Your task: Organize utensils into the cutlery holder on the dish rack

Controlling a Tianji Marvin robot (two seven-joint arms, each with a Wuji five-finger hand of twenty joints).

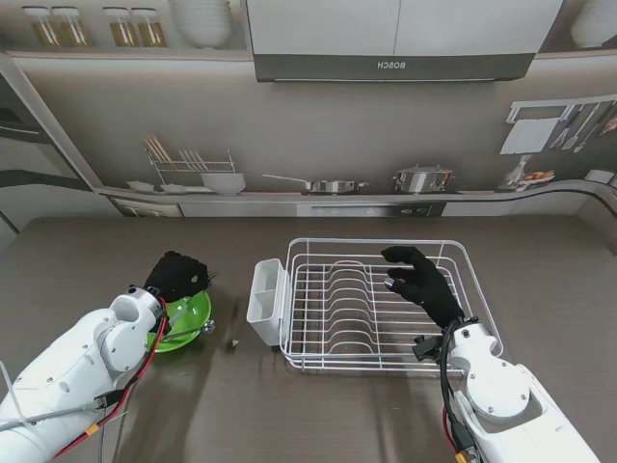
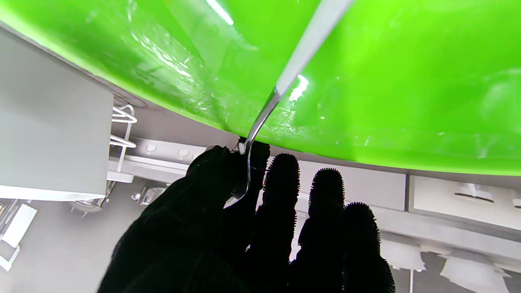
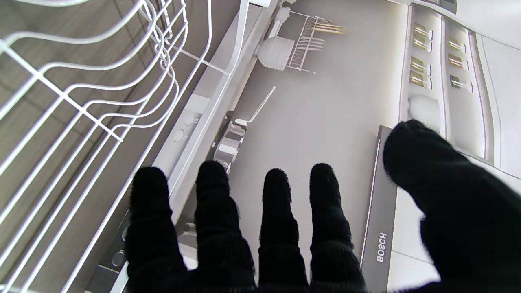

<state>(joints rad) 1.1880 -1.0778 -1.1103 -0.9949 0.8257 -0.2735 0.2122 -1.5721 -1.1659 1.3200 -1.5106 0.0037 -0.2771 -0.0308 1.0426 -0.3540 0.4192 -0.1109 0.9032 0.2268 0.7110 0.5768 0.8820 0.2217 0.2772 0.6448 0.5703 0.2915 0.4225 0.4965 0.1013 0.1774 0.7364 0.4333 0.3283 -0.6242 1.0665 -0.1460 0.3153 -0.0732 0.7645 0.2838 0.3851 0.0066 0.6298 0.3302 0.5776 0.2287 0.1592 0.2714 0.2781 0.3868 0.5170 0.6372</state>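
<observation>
While the left hand (image 1: 176,275) sits over the far rim of the green bowl (image 1: 193,313), its black-gloved fingers (image 2: 281,183) are closed around the end of a metal utensil (image 2: 301,53), thumb and forefinger pinching it just past the bowl's edge. Whether it is a spoon or a fork I cannot tell, since the gripped end is hidden in the glove; its handle runs back across the inside of the bowl, and from the stand's view a shiny end shows at the bowl's right side. The bowl rests on the brown table (image 1: 87,260), to the left of the white dish rack (image 1: 386,304). The white cutlery holder (image 1: 266,299) hangs on the rack's left end, near the bowl but apart from it. Over the right part of the rack, the right hand (image 1: 421,285) hovers with its fingers (image 3: 211,191) spread apart and the thumb held wide, gripping nothing. A small speck lies on the table between bowl and holder, too small to identify.
</observation>
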